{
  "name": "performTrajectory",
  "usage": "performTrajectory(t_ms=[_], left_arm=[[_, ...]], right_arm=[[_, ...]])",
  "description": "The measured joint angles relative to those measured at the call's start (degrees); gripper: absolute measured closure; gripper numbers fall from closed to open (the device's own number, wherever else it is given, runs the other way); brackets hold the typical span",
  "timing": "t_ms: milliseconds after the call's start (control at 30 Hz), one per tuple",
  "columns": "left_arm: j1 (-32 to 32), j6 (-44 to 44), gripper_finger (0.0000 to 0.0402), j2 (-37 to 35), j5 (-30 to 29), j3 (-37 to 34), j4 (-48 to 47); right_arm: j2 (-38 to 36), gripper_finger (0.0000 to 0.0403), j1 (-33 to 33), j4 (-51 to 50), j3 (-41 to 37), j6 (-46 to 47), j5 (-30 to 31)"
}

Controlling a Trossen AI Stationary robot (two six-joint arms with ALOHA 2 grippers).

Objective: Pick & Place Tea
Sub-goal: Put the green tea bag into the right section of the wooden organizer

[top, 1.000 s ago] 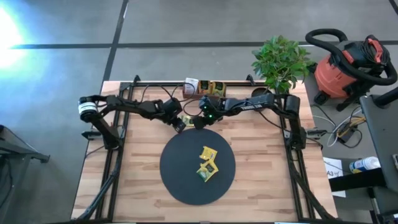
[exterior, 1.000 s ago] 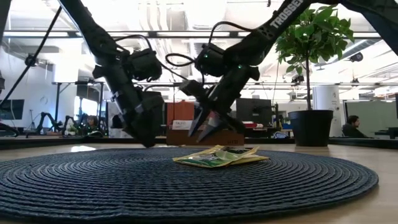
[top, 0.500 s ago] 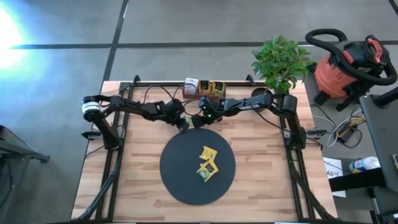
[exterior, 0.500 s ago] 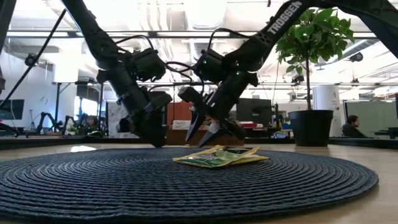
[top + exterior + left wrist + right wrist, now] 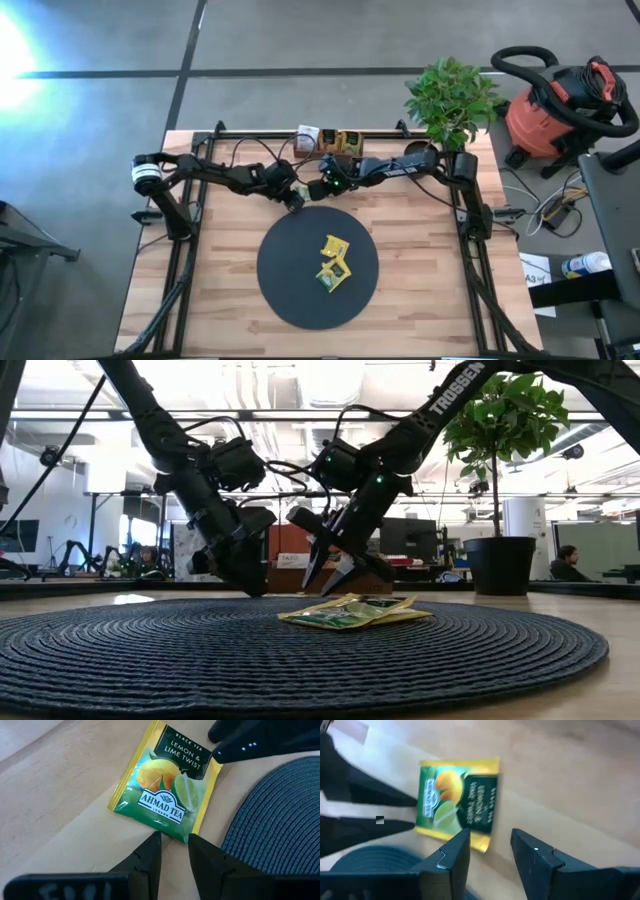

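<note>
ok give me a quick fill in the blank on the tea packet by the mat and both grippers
1. The lemon and lime twist tea packet lies flat on the bare ______ table.
2. It lies just off the edge of the black round ______ .
3. Both the left gripper and the right gripper have their fingers ______ and empty.

Missing words: wooden; mat; open

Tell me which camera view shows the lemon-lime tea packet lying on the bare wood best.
The left wrist view: the lemon-lime packet lies flat, label readable, beside the black mat. The right wrist view shows it blurred. The high view hides it between both grippers; the low view doesn't show it clearly.
</note>
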Motion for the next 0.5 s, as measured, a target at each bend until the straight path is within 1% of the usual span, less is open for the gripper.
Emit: performTrajectory(t_ms=[200, 333, 500], left_arm=[[0.0, -0.8, 0.0303, 0.1, 0.4, -0.2, 2.3], [-0.1, -1.0, 0.0303, 0.1, 0.5, -0.2, 2.7], [-0.1, -1.1, 0.0303, 0.1, 0.8, -0.2, 3.0]], right_arm=[[1.0, 0.0256, -0.4, 1.4, 0.3, 0.3, -2.3], [1.9, 0.0264, -0.5, 2.6, 0.9, 1.2, -5.3], [3.1, 0.0277, -0.5, 2.7, 2.0, 1.9, -6.5]])
